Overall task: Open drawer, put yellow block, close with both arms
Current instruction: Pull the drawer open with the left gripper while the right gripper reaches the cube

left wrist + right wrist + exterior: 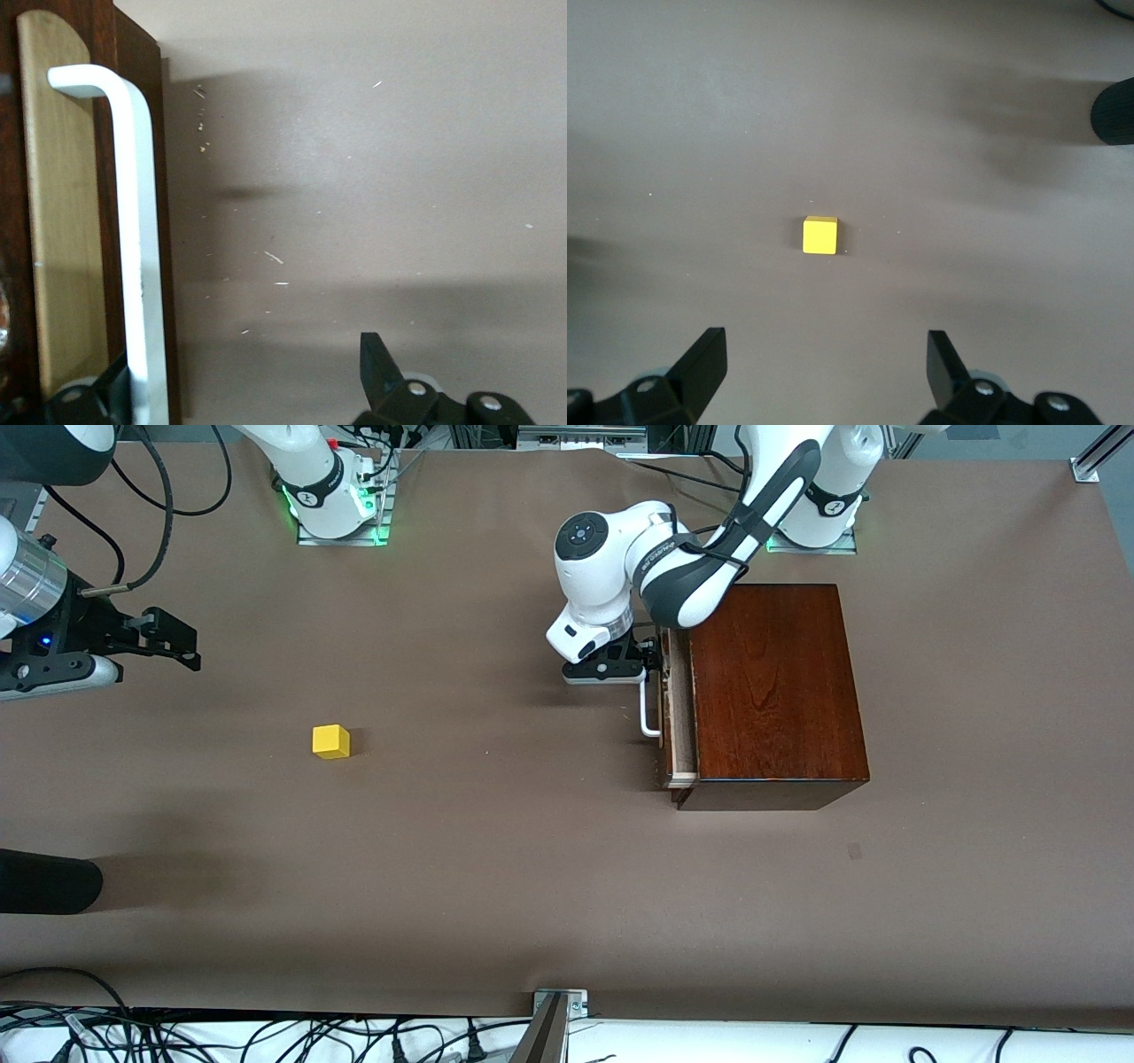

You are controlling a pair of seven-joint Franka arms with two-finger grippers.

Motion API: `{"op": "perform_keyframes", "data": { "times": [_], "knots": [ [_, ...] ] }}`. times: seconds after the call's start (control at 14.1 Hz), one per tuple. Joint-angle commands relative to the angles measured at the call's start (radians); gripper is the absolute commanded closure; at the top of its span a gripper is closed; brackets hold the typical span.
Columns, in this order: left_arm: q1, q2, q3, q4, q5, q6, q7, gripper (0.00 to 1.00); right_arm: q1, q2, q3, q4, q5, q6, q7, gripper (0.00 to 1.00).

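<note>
Glossy wood drawer (678, 708) slightly out, left gripper (257, 390) open round white handle (142, 257); right gripper (824, 367) open.

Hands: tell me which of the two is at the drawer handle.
The left hand, at the white handle of the slightly open drawer. The right hand hangs open above bare table, away from it.

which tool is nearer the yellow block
Right. The right tool hangs open above the yellow block; the left tool is at the drawer handle.
</note>
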Motion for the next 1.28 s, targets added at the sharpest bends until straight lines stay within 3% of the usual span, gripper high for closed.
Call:
{"op": "perform_keyframes", "data": {
  "times": [0.0, 0.57, 1.0, 1.21],
  "knots": [
    [-0.068, 0.148, -0.021, 0.156, 0.002, 0.139, -0.045, 0.00, -0.014, 0.024, 0.006, 0.020, 0.009, 0.016, -0.011, 0.00],
    [-0.094, 0.158, -0.022, 0.186, 0.001, 0.138, -0.048, 0.00, -0.011, 0.079, 0.009, 0.017, 0.002, 0.085, -0.013, 0.00],
    [-0.095, 0.149, -0.026, 0.190, 0.002, 0.103, -0.038, 0.00, -0.023, 0.206, 0.006, 0.019, 0.014, 0.073, -0.011, 0.00],
    [-0.099, 0.160, -0.050, 0.247, 0.002, 0.015, -0.031, 0.00, -0.020, 0.205, 0.012, -0.070, 0.023, 0.108, -0.005, 0.00]
  ]
}}
